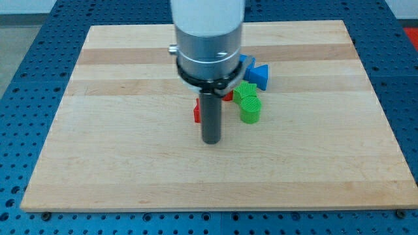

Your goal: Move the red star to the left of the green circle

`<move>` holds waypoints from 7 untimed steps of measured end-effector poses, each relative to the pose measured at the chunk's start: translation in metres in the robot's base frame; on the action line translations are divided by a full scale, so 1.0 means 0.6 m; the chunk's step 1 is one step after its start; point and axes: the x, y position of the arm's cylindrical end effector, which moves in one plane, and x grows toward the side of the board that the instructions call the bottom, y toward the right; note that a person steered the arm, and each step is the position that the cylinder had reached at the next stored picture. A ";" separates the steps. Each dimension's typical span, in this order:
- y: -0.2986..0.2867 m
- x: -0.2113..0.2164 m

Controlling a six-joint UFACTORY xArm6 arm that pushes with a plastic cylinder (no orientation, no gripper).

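Tip [211,140] sits at frame centre, touching or just right of red star [196,112], mostly hidden behind rod. No pincer fitted, so no open/closed state. Green circle [250,111] lies near, right. Star looks light, rigid, slides easily; push against its flat side.

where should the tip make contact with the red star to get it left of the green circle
No grip possible, only a push. The red star is mostly hidden behind my tip, left of the green circle. I'd touch its right-hand edge and push toward the view's left, hedged since its points barely show.
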 end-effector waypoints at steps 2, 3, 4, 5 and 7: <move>-0.100 0.000; -0.102 0.000; -0.102 -0.001; -0.100 -0.028; -0.073 -0.069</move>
